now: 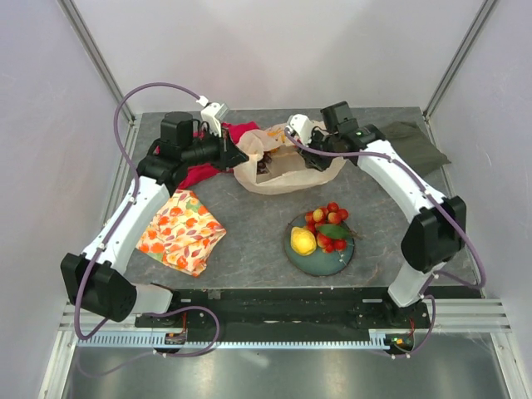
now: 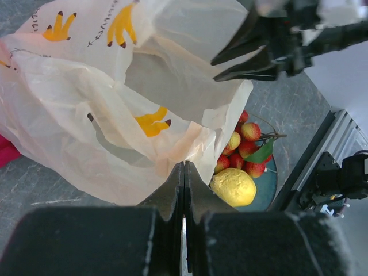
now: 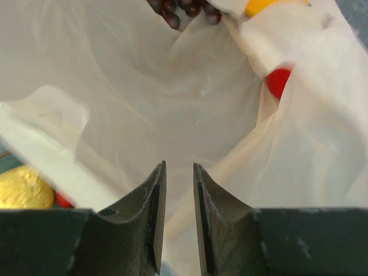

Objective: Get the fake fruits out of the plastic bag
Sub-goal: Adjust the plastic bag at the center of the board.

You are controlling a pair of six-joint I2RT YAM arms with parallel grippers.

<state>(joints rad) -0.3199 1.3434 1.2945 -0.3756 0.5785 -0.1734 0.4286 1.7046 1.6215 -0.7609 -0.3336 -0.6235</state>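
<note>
Unloading part done. Left claw (image 2: 184, 165) clenched on bag (image 2: 80, 132) rim. Right claw (image 3: 178, 168) inside the mouth, jaws narrowly apart, empty. Grapes (image 3: 184, 8) and apple (image 3: 278, 81) lie deeper in; lemon (image 1: 302, 241) and berries (image 1: 328, 220) on plate (image 1: 332, 264). Next, we judge: reach deeper, widen, close on grapes.

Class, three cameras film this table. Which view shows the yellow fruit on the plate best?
Top external: the yellow fruit lies whole and unblocked on the plate. Left wrist shows it larger, but tucked against the plastic bag. Right wrist catches only part of it, at the left edge, behind the bag.
</note>
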